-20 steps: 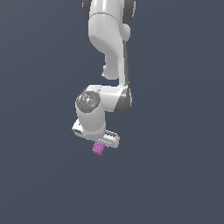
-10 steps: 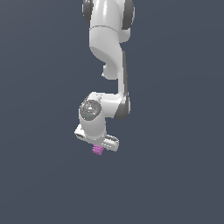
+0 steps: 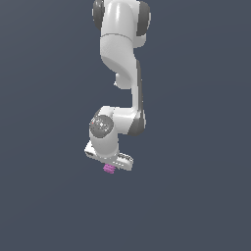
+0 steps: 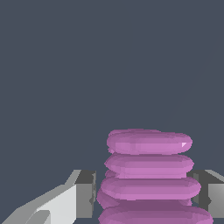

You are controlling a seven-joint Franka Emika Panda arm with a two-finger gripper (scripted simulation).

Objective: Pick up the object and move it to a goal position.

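Observation:
The object [image 3: 109, 169] is a small magenta-pink ribbed cylinder that sticks out just below the white gripper [image 3: 111, 165] in the exterior view. In the wrist view the object [image 4: 148, 175] fills the space between the two grey fingertips [image 4: 85, 192], its stacked ribs pointing away from the camera. The gripper [image 4: 146, 194] is open around the object, with a finger on each side of it. The upper part of the object is hidden between the fingers.
The white arm [image 3: 122, 63] comes down from the top of the exterior view. Around it there is only a plain dark grey-blue background.
The arm and gripper have moved slightly down in the exterior view. The object is not gripped yet.

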